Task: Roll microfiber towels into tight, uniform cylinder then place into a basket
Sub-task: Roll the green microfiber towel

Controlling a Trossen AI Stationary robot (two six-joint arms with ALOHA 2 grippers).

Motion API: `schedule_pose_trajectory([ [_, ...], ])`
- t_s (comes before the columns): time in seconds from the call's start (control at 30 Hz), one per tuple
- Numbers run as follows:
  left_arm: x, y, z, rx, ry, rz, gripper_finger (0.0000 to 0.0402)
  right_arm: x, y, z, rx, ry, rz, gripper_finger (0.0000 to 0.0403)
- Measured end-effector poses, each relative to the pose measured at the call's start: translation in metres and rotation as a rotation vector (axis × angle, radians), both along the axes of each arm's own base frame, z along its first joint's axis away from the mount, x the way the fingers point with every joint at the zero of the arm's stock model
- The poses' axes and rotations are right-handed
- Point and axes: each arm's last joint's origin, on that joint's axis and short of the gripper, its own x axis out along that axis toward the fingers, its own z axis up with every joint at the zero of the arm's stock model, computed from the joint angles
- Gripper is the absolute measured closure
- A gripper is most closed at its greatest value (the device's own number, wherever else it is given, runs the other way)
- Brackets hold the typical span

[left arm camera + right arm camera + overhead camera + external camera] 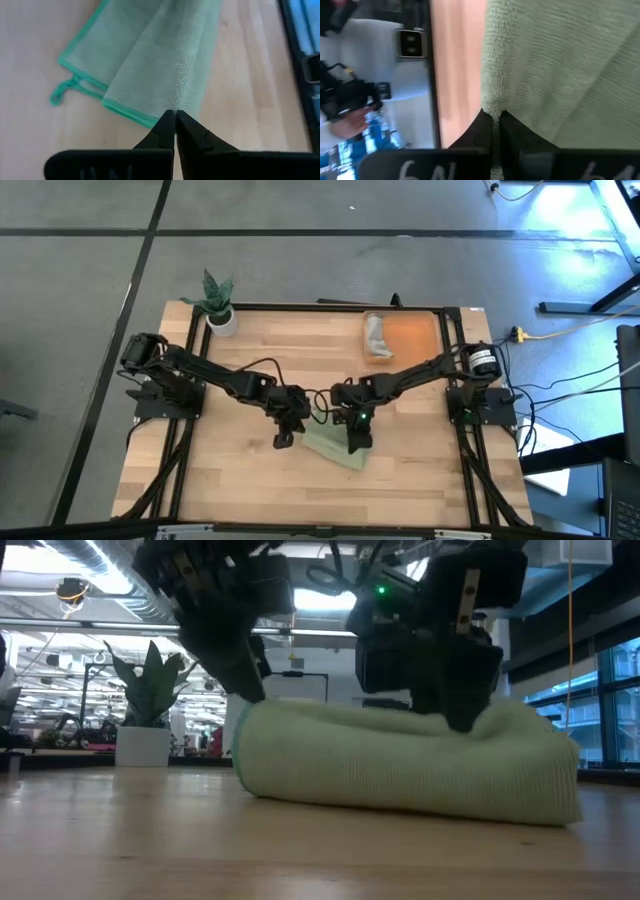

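From above, a wooden table [250, 480] holds a light green towel [335, 448], loosely folded, near the middle and toward the near edge. The left gripper [284, 439] sits just left of the towel with its fingers pressed together, and the right gripper [358, 442] rests on the towel's lower right part, fingers closed. At the far right corner an orange basket [415, 335] holds a grey towel [377, 337] bunched along its left side. A small plant in a white pot [221, 320] stands at the far left corner. From table height, the green towel [400, 765] lies as a thick, soft roll across the middle, with a teal edge at its left end. The left gripper [245, 680] comes down at the roll's left end, fingers clenched, touching the cloth there, and the right gripper [462, 718] presses into the top of the roll toward the right, making a dent. The potted plant [147, 730] shows at the left, behind. In the left wrist view, the closed tips [175, 117] meet at the teal hem of the towel [155, 65], whose hanging loop [67, 91] lies flat on the wood; whether they pinch the hem I cannot tell. In the right wrist view, the shut fingers [492, 120] sit at the towel's edge [560, 70], with a sliver of cloth between them.
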Motion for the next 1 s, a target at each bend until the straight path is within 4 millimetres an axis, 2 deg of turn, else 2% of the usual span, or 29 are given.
schedule_pose_trajectory([
  [0.3,0.014,0.001,-0.011,0.079,-0.075,-0.02,0.0401,-0.001,0.005,-0.004,-0.118,0.075,-0.122,0.0391],
  [0.53,0.017,0.005,-0.021,0.145,-0.07,0.006,0.0401,-0.002,0.011,-0.006,-0.166,0.144,-0.204,0.039],
  [1.0,0.023,0.017,-0.033,0.197,-0.057,0.042,0.0401,-0.003,0.012,-0.005,-0.164,0.209,-0.278,0.0377],
])
